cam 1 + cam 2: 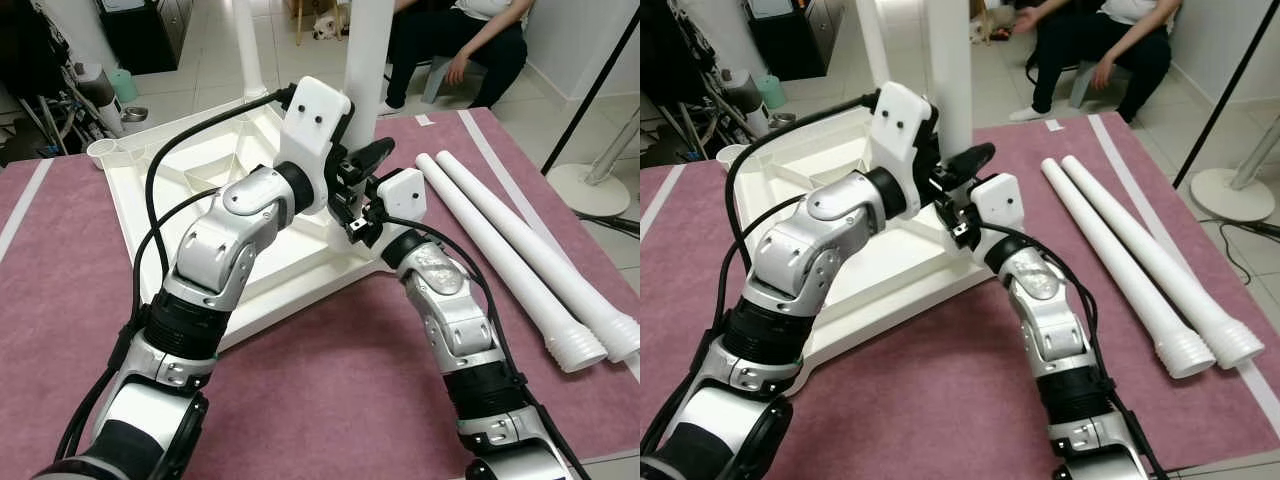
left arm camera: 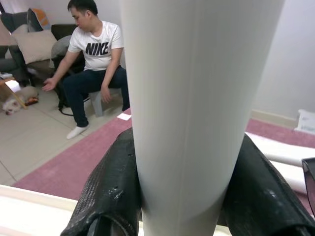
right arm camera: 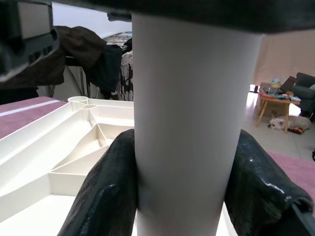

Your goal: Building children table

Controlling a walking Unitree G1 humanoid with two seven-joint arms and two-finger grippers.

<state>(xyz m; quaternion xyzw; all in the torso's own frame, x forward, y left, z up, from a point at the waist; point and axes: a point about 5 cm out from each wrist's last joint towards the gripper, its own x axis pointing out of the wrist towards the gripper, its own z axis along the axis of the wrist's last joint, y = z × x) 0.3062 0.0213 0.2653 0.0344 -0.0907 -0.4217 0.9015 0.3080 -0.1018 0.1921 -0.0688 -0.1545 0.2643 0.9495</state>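
Looking down from the head camera, you see both grippers clamped on one upright white table leg (image 1: pixel 368 60) that stands at the near right corner of the upturned white tabletop (image 1: pixel 190 175). Your left gripper (image 1: pixel 362 157) reaches in from the left, its black fingers (image 2: pixel 110 187) pressed against opposite sides of the leg. Your right gripper (image 1: pixel 358 222) comes up from below and grips the same leg just under the left one; its fingers (image 3: pixel 106 191) also hug the tube on both sides. The tabletop lies underside up on a maroon rug (image 1: pixel 330 400), its ribs and rim showing, and a second leg (image 1: pixel 247 50) stands upright at its far side. An open socket (image 1: pixel 101 149) shows at the far left corner. Two loose table legs (image 1: pixel 520 265) lie side by side on the rug to your right, threaded ends toward you, well apart from the tabletop. A person (image 2: pixel 93 69) sits on a stool beyond the rug, one hand held out toward a small dog (image 2: pixel 17 96) on the tiled floor
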